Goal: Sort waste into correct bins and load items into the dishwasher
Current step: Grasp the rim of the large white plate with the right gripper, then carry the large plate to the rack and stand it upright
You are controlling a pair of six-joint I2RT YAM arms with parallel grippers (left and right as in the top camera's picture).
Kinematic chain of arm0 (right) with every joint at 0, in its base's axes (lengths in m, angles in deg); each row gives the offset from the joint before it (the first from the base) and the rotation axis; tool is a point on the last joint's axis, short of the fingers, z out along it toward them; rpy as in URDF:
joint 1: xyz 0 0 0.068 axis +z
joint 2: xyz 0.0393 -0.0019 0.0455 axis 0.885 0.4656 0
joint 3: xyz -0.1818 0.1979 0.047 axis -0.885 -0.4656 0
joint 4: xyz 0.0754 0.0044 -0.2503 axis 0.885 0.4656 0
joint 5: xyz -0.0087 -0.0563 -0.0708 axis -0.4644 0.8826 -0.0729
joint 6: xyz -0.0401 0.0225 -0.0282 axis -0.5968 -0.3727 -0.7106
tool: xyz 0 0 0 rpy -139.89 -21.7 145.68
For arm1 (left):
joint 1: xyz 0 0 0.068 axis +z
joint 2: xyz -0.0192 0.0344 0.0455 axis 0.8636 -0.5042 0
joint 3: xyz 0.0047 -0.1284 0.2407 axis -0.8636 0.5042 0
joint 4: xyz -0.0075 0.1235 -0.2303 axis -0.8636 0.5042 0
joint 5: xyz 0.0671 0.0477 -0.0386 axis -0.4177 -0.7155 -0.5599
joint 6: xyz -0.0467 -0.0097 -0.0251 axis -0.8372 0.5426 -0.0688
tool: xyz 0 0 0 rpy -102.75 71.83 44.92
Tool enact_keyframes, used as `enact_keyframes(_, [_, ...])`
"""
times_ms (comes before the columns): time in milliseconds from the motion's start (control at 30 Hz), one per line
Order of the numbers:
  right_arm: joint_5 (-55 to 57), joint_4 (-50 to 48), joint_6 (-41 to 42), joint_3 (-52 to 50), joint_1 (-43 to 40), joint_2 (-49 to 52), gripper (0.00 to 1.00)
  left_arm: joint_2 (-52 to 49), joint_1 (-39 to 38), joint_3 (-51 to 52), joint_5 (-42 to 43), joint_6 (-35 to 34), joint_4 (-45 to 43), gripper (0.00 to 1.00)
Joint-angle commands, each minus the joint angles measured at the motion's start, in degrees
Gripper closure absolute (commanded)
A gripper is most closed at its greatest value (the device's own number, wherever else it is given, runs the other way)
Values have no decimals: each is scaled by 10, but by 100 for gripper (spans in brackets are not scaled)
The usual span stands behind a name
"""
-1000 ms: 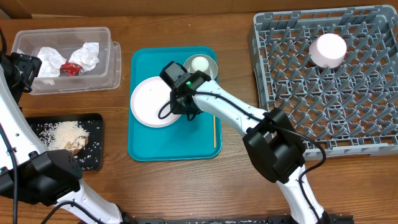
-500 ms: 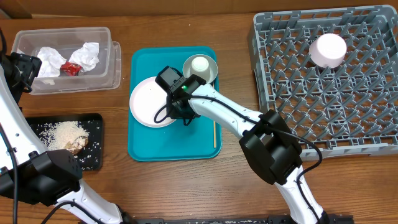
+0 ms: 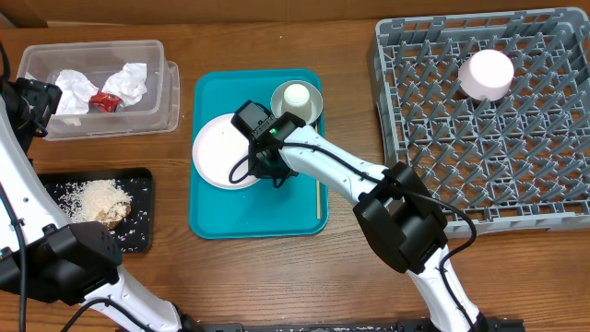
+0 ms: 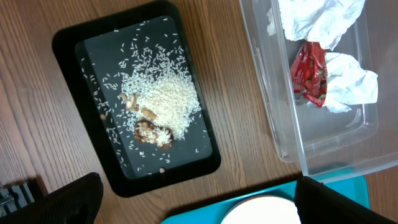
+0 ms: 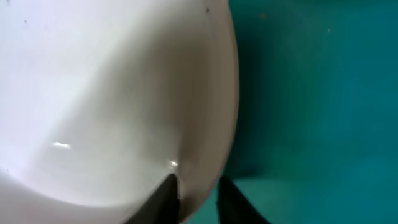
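Observation:
The large whitish plate [image 3: 217, 152] lies on the teal tray [image 3: 258, 212]. My right gripper [image 3: 269, 166] sits at its right rim. In the right wrist view its fingers [image 5: 198, 190] pinch the rim of the plate [image 5: 93, 81], one on top and one outside. A small bowl [image 3: 313, 109] holding a white cup [image 3: 296, 95] sits at the tray's back right. A pale bowl [image 3: 486, 74] stands upside down in the grey rack [image 3: 516, 175]. My left gripper [image 4: 199, 202] is open and empty, high above the black tray [image 4: 68, 56] with rice and brown scraps [image 4: 161, 99].
The clear tub [image 3: 168, 101] at the back left holds white napkins [image 3: 129, 83] and a red wrapper [image 3: 104, 101]; it also shows in the left wrist view [image 4: 280, 137]. A wooden stick [image 3: 319, 195] lies on the teal tray's right side.
My right gripper shifted a little toward me along the plate rim, and the plate slid slightly left. In the last half second nothing visibly moved. The left arm stayed still.

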Motion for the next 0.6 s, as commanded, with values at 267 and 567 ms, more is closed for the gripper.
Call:
enact_keyframes(267, [-4,32,12,9,0,-16,96,-6,-4,0,0,-8,0,0])
enact_keyframes(567, [103,121,-65,100,-38,-141,96,-6,-4,0,0,-8,0,0])
